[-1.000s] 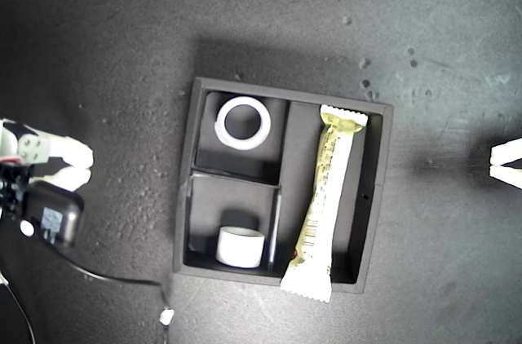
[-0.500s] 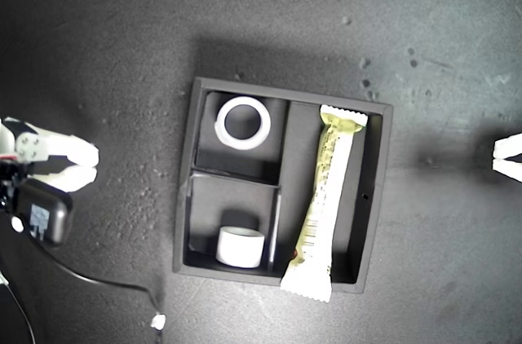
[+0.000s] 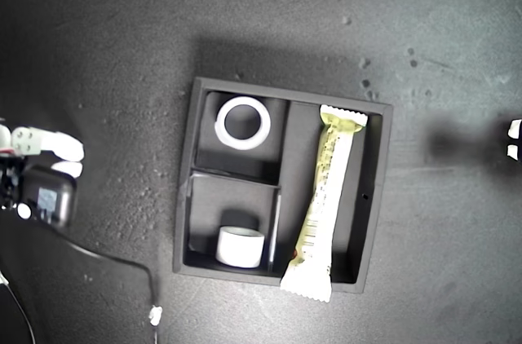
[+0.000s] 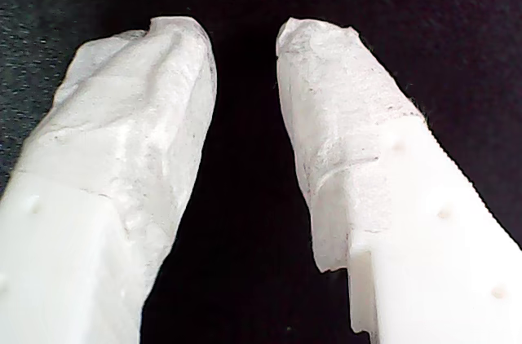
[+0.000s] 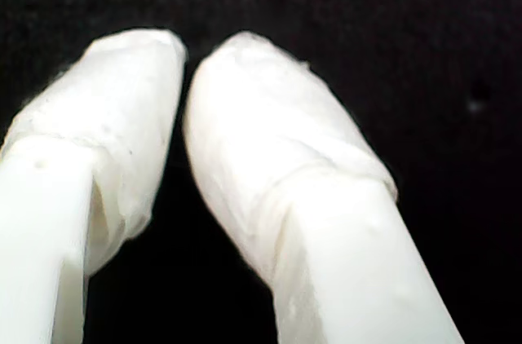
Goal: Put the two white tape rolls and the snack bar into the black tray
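- The black tray [image 3: 186, 197] sits in the middle of the dark bench [image 3: 106, 50] in the exterior view.
- The bigger white tape roll [image 3: 243, 123] lies flat in one small part of the tray, the one higher up in the exterior view.
- The smaller white tape roll [image 3: 241, 247] is in the other small part, just below it in that view. It rests on its edge, so we see its side.
- The snack bar [image 3: 324, 201] lies in the long part of the tray. Its lower end sticks out over the tray's wall.
- My first gripper [image 4: 242, 38] has a gap between its two white fingers, and nothing is in the gap.
- My second gripper [image 5: 189, 50] has its tips almost touching, with nothing held.
- One arm shows at the exterior view's left edge and one at its right edge. Both are well apart from the tray. We cannot tell which arm is which.
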{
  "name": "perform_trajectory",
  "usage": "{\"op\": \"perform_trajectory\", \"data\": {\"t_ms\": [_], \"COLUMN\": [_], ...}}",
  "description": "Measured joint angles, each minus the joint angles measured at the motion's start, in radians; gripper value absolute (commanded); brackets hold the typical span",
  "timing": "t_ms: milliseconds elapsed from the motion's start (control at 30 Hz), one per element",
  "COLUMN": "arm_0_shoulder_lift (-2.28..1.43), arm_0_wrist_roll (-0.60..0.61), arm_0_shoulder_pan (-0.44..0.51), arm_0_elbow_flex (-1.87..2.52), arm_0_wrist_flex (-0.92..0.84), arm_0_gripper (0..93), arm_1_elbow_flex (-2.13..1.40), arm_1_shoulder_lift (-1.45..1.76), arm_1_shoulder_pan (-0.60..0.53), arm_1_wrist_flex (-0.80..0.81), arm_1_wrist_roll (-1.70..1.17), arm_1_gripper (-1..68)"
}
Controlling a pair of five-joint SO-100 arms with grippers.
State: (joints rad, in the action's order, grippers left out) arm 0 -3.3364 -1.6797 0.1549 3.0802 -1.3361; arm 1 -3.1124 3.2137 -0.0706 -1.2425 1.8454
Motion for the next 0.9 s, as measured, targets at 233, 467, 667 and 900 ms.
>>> {"op": "perform_trajectory", "data": {"t_ms": [233,467,667,900], "arm_0_shoulder_lift": [0.000,0.000,0.000,0.000], "arm_0_wrist_roll": [-0.014,0.049,0.218,0.314], "arm_0_shoulder_pan": [-0.003,-0.021,-0.021,-0.021], "arm_0_elbow_flex": [0.000,0.000,0.000,0.000], "arm_0_wrist_flex": [-0.018,-0.021,-0.021,-0.021], "arm_0_gripper": [1.0,0.6,0.6,0.6], "arm_1_elbow_flex": [0.000,0.000,0.000,0.000], "arm_1_shoulder_lift": [0.002,0.002,0.002,0.002], "arm_1_shoulder_pan": [-0.002,-0.058,-0.092,-0.117], "arm_1_wrist_flex": [-0.018,-0.040,-0.046,-0.046], "arm_1_wrist_roll": [-0.002,-0.002,-0.002,-0.002], "arm_1_gripper": [-0.3,5.0,5.0,5.0]}}
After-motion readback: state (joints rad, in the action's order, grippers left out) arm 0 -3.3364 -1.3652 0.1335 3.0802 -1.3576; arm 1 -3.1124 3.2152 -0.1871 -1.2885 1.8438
